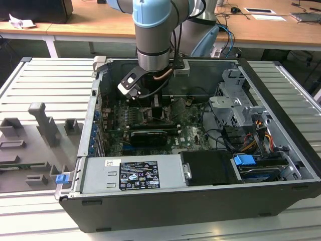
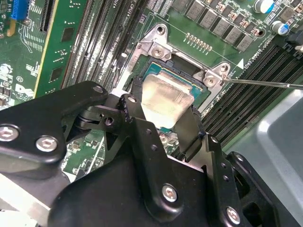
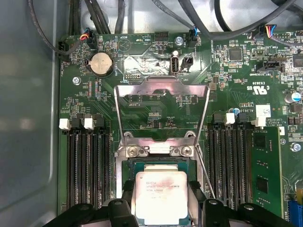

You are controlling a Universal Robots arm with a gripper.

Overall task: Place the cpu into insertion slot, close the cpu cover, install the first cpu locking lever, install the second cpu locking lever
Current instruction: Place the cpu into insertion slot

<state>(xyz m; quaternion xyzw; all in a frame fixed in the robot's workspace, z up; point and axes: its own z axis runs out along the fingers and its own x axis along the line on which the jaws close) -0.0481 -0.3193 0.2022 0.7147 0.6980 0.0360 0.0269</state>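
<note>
In the second wrist view, gripper (image 2: 163,108) grips cpu (image 2: 166,97) by 2 opp. edges. Cpu is right over insertion slot (image 3: 161,163), within its metal frame; can't tell if seated. Thin locking lever (image 2: 265,84) juts free beside slot. Beyond slot, cpu cover (image 3: 161,84) is flipped open.

cpu (image 3: 162,198): edge nearest the gripper (image 3: 161,189) cut off at the first wrist view's border, hidden behind the gripper in the second wrist view.
insertion slot (image 2: 182,68): floor covered by the cpu.
Exterior view: both hidden behind the arm (image 1: 153,35).
</note>
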